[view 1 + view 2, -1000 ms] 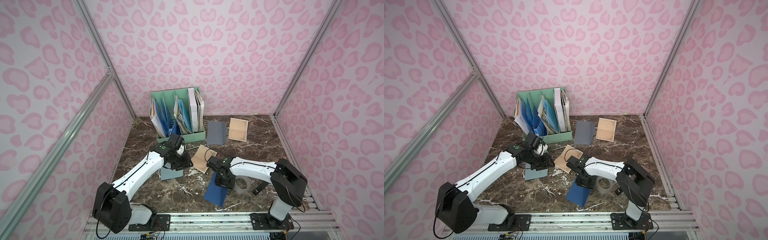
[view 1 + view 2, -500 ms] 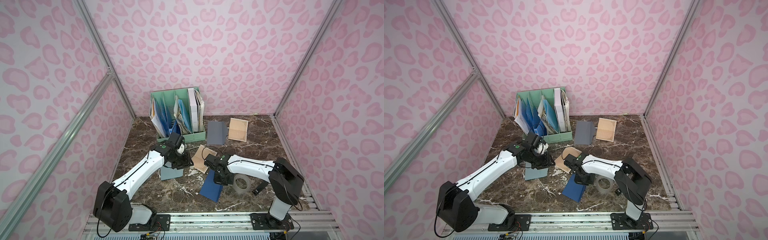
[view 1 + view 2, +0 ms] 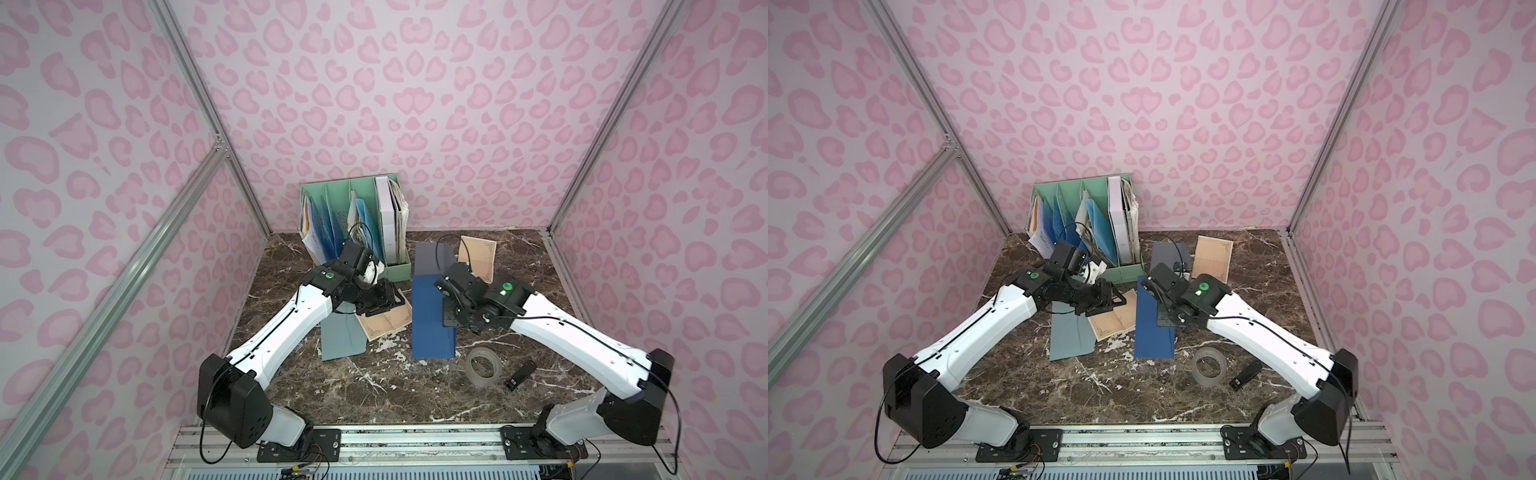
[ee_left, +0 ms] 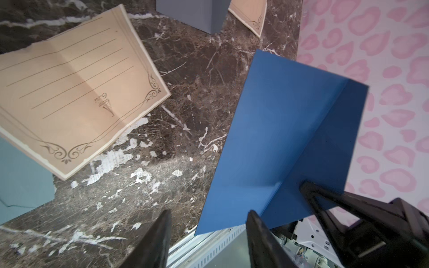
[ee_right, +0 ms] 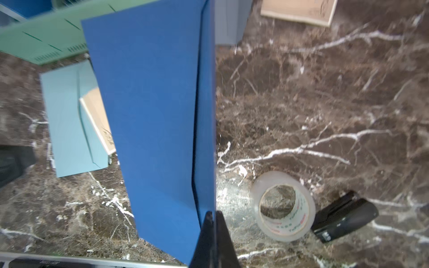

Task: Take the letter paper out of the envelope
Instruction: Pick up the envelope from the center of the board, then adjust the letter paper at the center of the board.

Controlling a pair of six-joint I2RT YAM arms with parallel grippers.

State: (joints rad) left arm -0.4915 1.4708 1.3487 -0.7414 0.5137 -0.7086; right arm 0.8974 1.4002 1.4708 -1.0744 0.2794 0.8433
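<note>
My right gripper (image 5: 212,213) is shut on the edge of a dark blue envelope (image 3: 430,316), holding it up off the marble table. In the right wrist view the envelope (image 5: 151,116) hangs edge-on, and its slit shows nothing inside. The left wrist view shows its flap folded out (image 4: 278,139). My left gripper (image 4: 209,212) is open and empty, just left of that envelope. It hovers over a tan lined letter paper (image 3: 384,326) that lies partly on a light blue envelope (image 3: 340,340).
A green file holder (image 3: 320,191) with folders stands at the back. A grey envelope (image 3: 430,257) and another tan sheet (image 3: 478,257) lie behind the arms. A clear tape roll (image 3: 482,368) and a small black stapler (image 3: 519,376) sit front right.
My right gripper shut on the dark blue envelope and raised it off the table toward the middle. My left gripper stayed over the tan paper, its jaws opening wider.
</note>
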